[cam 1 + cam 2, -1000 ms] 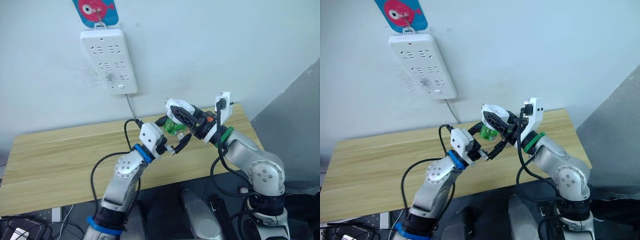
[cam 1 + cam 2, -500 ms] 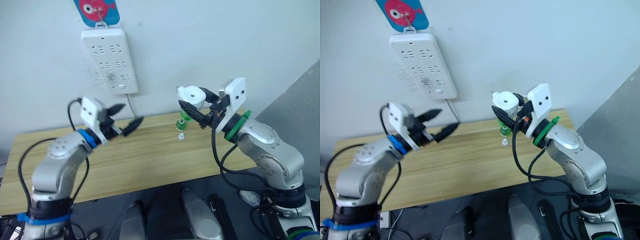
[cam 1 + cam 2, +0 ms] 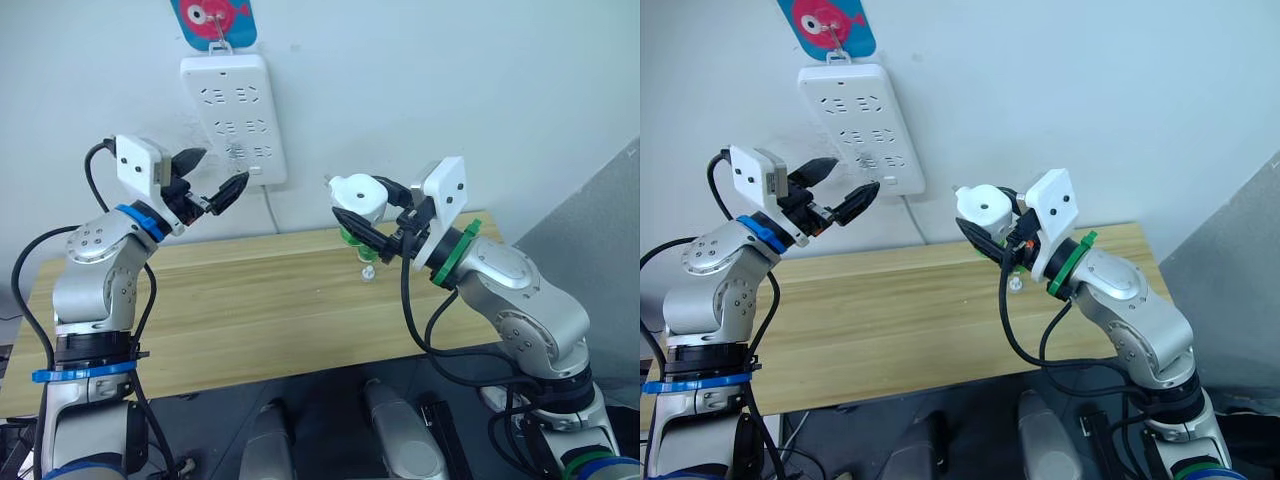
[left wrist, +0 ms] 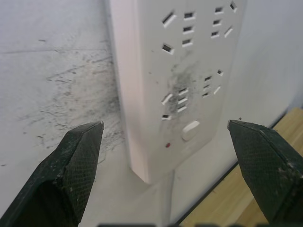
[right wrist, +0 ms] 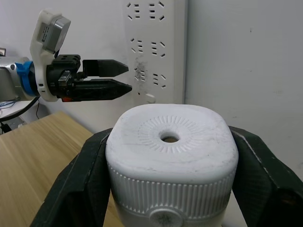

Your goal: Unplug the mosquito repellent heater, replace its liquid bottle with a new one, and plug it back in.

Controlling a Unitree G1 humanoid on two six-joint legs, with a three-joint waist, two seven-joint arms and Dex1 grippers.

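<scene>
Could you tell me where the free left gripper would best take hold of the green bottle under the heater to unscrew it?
Grip the green bottle by its round sides below the mosquito repellent heater, coming in from the robot's left with open fingers. The right gripper already clamps the heater's two flanks from the other side, so only the bottle hanging beneath is free. The left gripper is open near the power strip.

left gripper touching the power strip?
Apart. In the left wrist view the open left gripper has its fingers either side of the power strip, which lies beyond their tips.

Bright, even indoor light; soft shadows, sharp.
</scene>
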